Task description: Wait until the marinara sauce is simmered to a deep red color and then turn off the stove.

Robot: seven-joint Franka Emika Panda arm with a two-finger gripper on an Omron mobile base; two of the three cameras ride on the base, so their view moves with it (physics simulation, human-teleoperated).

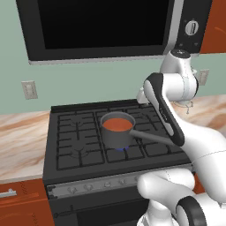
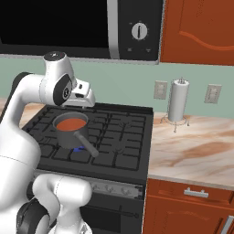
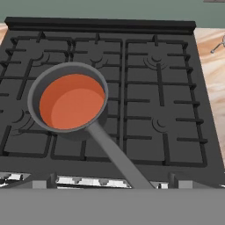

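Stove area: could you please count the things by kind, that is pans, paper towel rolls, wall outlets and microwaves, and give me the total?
Pans: 1, the grey saucepan holding orange-red sauce on the stove
Paper towel rolls: 1
Wall outlets: 3
Microwaves: 1
Total: 6

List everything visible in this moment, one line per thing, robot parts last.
black gas stove with grid grates: one, between the marble counters
grey metal saucepan: one, on a front burner, blue flame beneath, long handle pointing toward the stove front
orange-red marinara sauce: one pool, inside the saucepan
black microwave: one, above the stove
white paper towel roll on a wire stand: one, right counter
beige wall outlets: three
white robot arm: one, raised over the stove
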